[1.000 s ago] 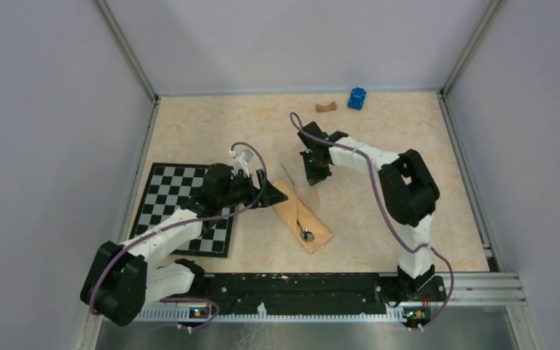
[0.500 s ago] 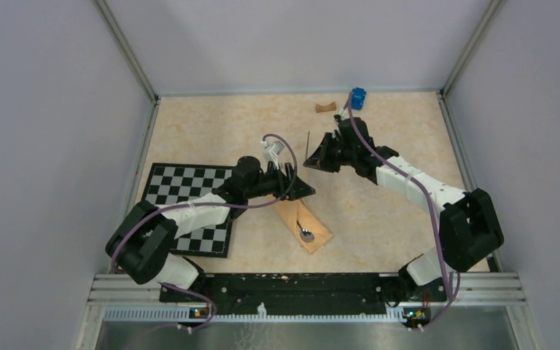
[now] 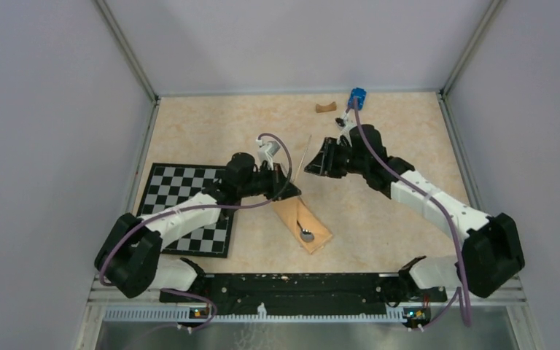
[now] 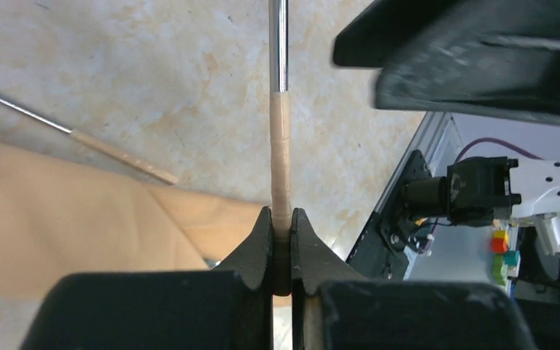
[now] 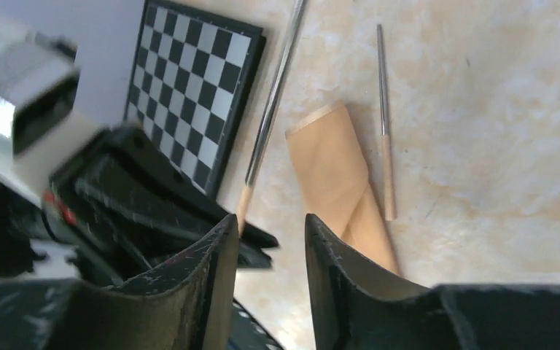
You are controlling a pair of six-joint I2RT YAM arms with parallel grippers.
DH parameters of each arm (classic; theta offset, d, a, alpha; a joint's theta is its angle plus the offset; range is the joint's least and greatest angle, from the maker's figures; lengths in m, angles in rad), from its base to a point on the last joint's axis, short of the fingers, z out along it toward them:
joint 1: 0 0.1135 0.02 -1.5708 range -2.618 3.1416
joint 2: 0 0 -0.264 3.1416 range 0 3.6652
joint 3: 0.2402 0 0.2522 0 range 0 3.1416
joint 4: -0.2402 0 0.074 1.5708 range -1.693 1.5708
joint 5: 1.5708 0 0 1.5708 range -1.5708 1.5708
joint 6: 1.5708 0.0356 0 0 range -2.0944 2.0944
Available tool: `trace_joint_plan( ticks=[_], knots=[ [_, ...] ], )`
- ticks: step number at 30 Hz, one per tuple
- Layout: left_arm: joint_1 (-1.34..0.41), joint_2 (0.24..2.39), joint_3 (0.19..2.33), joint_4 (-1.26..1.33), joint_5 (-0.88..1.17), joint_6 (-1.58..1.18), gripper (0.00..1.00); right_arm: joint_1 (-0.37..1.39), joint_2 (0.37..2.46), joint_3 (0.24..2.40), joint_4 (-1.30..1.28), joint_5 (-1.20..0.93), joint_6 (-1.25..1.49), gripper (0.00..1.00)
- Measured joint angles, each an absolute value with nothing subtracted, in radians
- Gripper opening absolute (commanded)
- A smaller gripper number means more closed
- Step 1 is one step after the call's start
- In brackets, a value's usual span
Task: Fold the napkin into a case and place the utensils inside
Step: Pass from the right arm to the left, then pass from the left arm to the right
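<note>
Utensils are found in three places around the case [image 5: 332,160]. A spoon [image 3: 306,235] is seen at the case's near end, though whether it is tucked under a layer cannot be told. A loose utensil [image 5: 383,109] is laid flat on the table just beside the case's far edge. The held utensil [image 4: 281,131] is raised above the case's far end.

The held utensil is judged to be light, stiff and slim. Its bare steel shaft is likely to be slippery, so the tan handle end is the better place for a grip. Because it is so long, it may pivot if it is pinched only at the tip. The case is soft cloth, and its mouth is expected to sag when the utensil is pushed against it.

The tan end is pinched between the closed fingers of the left gripper [image 4: 282,215], with the shaft pointed away from the case. The left arm is stretched low towards the case's far end. The right gripper [image 5: 270,219] is turned to face it from the case's other side. Its fingers are spread and nothing is clamped between them.
</note>
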State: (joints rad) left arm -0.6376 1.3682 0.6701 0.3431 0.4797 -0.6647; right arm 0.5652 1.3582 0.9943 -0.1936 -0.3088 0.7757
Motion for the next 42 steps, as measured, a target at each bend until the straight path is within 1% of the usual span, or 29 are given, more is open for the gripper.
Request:
trace_joint_plan(
  ticks=[3, 5, 7, 8, 10, 12, 14, 16, 22, 28, 32, 36, 38, 39, 40, 42],
  knots=[
    [-0.588, 1.299, 0.721, 0.146, 0.547, -0.568, 0.0, 0.594, 1.239, 0.957, -0.198, -0.302, 0.501, 0.48],
    [-0.562, 1.265, 0.763, 0.013, 0.599, -0.501, 0.0, 0.641, 1.13, 0.909, -0.196, -0.286, 0.299, 0.53],
    [-0.553, 1.237, 0.799, -0.101, 0.661, -0.437, 0.0, 0.694, 1.012, 0.846, -0.194, -0.326, 0.059, 0.61],
    [-0.552, 1.224, 0.811, -0.15, 0.698, -0.41, 0.0, 0.724, 0.955, 0.811, -0.192, -0.347, -0.066, 0.64],
    [-0.552, 1.21, 0.823, -0.229, 0.769, -0.361, 0.0, 0.802, 0.839, 0.733, -0.192, -0.369, -0.314, 0.64],
    [-0.553, 1.21, 0.825, -0.3, 0.833, -0.323, 0.0, 0.874, 0.78, 0.693, -0.191, -0.373, -0.495, 0.64],
    [-0.553, 1.219, 0.825, -0.356, 0.884, -0.299, 0.0, 0.923, 0.776, 0.701, -0.187, -0.376, -0.649, 0.64],
    [-0.553, 1.224, 0.823, -0.395, 0.931, -0.283, 0.0, 0.951, 0.822, 0.734, -0.198, -0.366, -0.788, 0.62],
    [-0.553, 1.224, 0.8, -0.427, 1.005, -0.259, 0.0, 0.967, 0.981, 0.767, -0.254, -0.34, -1.042, 0.52],
    [-0.553, 1.215, 0.776, -0.437, 1.025, -0.258, 0.0, 0.967, 1.031, 0.772, -0.265, -0.332, -1.149, 0.42],
    [-0.553, 1.213, 0.768, -0.437, 1.033, -0.259, 0.0, 0.97, 1.055, 0.786, -0.271, -0.332, -1.18, 0.36],
    [-0.553, 1.213, 0.758, -0.435, 1.036, -0.259, 0.0, 0.975, 1.08, 0.787, -0.27, -0.332, -1.203, 0.23],
    [-0.553, 1.213, 0.757, -0.435, 1.036, -0.259, 0.0, 0.975, 1.091, 0.787, -0.27, -0.33, -1.212, 0.1],
    [-0.553, 1.213, 0.756, -0.437, 1.035, -0.26, 0.0, 0.975, 1.094, 0.788, -0.269, -0.329, -1.217, 0.0],
    [-0.553, 1.213, 0.755, -0.439, 1.035, -0.26, 0.03, 0.975, 1.096, 0.79, -0.269, -0.328, -1.221, 0.0],
    [-0.553, 1.213, 0.754, -0.439, 1.036, -0.263, 0.21, 0.979, 1.1, 0.797, -0.284, -0.323, -1.224, 0.0]
  ],
)
